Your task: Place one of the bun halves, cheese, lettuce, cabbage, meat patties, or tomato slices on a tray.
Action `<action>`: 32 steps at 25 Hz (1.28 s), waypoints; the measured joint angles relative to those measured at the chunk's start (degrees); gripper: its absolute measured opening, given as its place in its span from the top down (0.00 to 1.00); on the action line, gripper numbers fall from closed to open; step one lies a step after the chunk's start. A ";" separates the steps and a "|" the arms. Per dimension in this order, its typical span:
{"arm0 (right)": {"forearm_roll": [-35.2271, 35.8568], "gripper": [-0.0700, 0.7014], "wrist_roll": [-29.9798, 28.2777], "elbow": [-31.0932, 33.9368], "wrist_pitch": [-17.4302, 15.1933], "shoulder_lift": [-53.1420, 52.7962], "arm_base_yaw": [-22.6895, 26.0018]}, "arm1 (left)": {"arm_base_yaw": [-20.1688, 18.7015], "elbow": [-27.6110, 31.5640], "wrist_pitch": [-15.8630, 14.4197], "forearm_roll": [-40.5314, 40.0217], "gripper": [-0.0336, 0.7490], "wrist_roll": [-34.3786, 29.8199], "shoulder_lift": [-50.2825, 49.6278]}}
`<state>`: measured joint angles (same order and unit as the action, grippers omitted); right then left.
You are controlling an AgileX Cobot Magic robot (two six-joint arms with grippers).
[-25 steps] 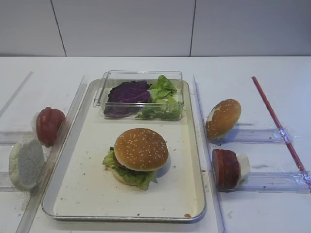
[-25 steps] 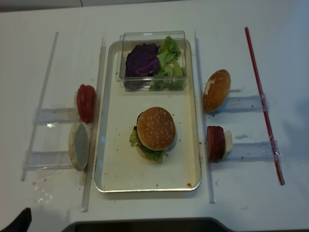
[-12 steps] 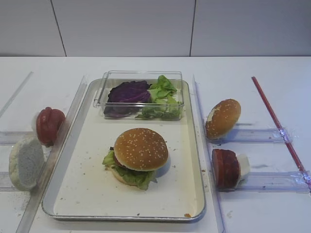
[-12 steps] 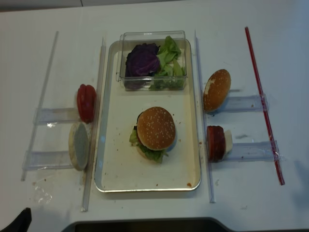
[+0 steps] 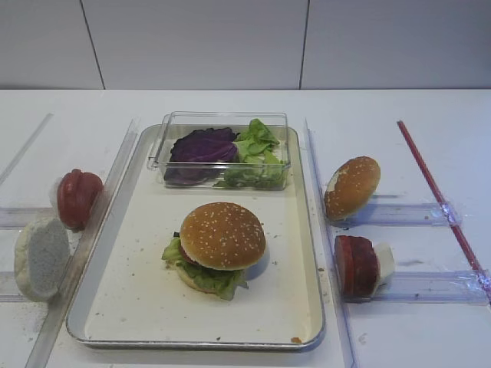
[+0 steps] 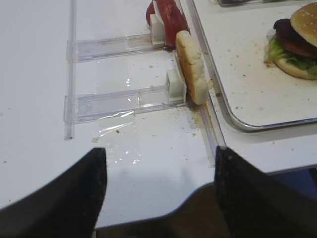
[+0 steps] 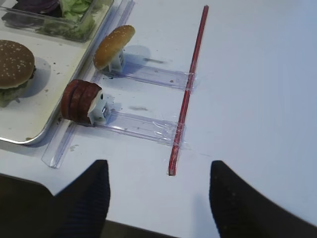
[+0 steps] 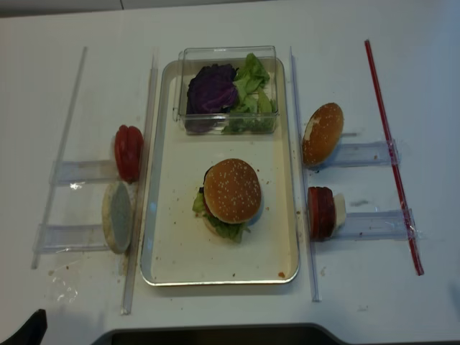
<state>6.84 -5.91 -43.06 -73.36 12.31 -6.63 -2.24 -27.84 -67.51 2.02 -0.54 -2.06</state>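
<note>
A sesame bun half [image 5: 352, 186] leans on a clear stand right of the tray [image 5: 316, 253]. Meat patties [image 5: 355, 266] stand on edge just in front of it. On the tray sits an assembled burger [image 5: 221, 236]. Behind it are cabbage [image 5: 201, 146] and lettuce [image 5: 257, 149] in a clear box. Tomato slices [image 5: 77, 198] stand left of the tray. No cheese shows. My right gripper [image 7: 158, 166] hangs open over bare table, near the patties [image 7: 78, 101]. My left gripper [image 6: 159, 151] is open at the table's front edge, with nothing between its fingers.
A white floury disc [image 5: 41, 257] leans on a stand by the tray's left rim. Clear plastic rails [image 8: 149, 180] run along both sides of the tray. A red strip [image 8: 392, 154] lies on the far right. Crumbs and tape [image 6: 121, 144] lie ahead of the left gripper.
A faint shadow on the right side of the table has slid toward the near edge and faded. The food and the tray have not moved.
</note>
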 joint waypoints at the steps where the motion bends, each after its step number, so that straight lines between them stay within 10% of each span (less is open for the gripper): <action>1: -0.22 0.32 0.00 0.54 -0.01 -1.07 0.00 | 0.00 0.00 0.00 0.00 0.41 0.00 0.00; 25: -0.97 0.32 3.77 13.73 -0.10 -13.37 0.00 | 0.00 0.00 0.00 0.00 0.41 0.00 0.00; 32: -0.49 0.32 3.81 14.68 4.84 -13.37 0.00 | 0.00 0.00 0.00 0.00 0.41 0.00 0.00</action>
<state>6.35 -2.11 -28.37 -68.52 -1.05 -6.63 -2.24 -27.84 -67.51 2.02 -0.54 -2.06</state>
